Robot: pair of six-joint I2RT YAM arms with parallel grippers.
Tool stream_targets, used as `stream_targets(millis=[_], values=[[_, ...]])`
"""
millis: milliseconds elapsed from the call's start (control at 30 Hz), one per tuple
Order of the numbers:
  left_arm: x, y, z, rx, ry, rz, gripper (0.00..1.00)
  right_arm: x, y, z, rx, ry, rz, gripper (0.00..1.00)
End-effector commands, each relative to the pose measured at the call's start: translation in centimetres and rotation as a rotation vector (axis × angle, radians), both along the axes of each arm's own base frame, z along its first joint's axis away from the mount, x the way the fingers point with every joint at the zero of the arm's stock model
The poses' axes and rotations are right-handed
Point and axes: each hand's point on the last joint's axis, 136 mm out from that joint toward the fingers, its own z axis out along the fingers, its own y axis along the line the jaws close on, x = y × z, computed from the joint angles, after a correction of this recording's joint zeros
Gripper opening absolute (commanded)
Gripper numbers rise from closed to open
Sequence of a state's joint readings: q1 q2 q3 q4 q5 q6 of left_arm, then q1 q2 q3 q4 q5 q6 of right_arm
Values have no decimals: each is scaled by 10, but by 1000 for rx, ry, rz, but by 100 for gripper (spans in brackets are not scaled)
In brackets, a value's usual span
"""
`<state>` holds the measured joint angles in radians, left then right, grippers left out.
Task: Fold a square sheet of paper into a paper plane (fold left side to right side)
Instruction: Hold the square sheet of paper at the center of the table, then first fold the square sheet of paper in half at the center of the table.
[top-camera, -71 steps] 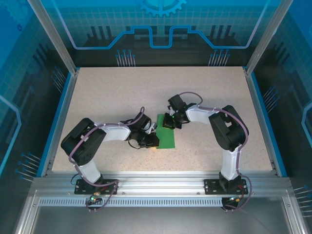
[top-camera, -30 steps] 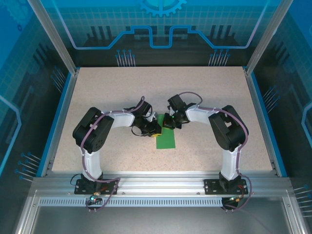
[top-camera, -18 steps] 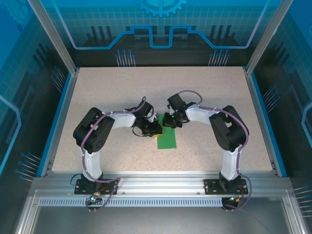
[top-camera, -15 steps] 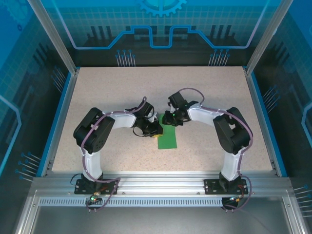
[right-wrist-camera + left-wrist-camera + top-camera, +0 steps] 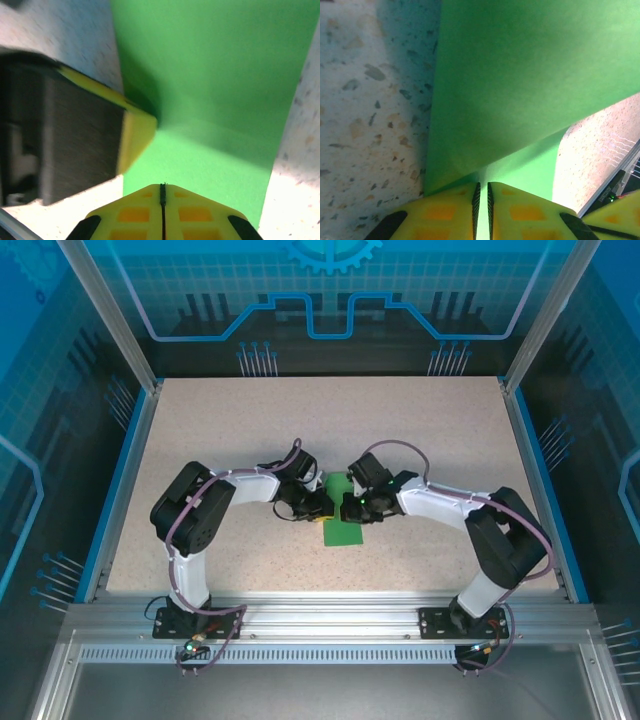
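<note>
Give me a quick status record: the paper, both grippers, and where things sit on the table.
paper: green sheet, folded over into a narrow strip, near the middle of the table
top layer: bowed up off the lower layer, seen from the left wrist
left gripper: jaws slightly open at the sheet's left edge
right gripper: jaws shut, tip over the sheet, holding nothing

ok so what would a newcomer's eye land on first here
The bright green sheet of paper, folded narrow, glows at mid-table against the speckled tabletop. The left tool is slightly open at the sheet's left edge with a flap lifted. The right tool, shut, sits over the paper right beside it.
</note>
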<state>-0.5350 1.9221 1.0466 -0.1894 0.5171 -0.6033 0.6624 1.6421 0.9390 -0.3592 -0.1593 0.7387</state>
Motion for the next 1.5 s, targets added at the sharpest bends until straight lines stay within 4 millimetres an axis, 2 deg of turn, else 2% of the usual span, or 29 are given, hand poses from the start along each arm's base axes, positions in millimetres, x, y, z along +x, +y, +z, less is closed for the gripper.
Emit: stream_targets(millis=[0, 133, 300, 433, 533, 800, 1133, 1467], values=[[-17, 15, -13, 87, 61, 13, 16, -11, -3, -22, -32, 68, -23, 7], [-14, 12, -7, 82, 52, 10, 16, -17, -9, -33, -79, 104, -32, 6], [-4, 5, 14, 51, 13, 2, 17, -28, -20, -50, -145, 170, -38, 7], [5, 0, 29, 37, -29, -8, 17, -34, -27, -57, -181, 194, -44, 6], [12, -2, 34, 27, -53, -12, 17, -35, -31, -59, -202, 199, -47, 6], [23, -10, 18, -15, -109, -34, 9, -34, -31, -60, -208, 202, -40, 6], [23, -3, -3, 11, -94, -29, 7, -35, -33, -61, -227, 209, -34, 6], [19, 11, -15, 16, -97, -3, 6, -37, -37, -64, -255, 232, -28, 6]])
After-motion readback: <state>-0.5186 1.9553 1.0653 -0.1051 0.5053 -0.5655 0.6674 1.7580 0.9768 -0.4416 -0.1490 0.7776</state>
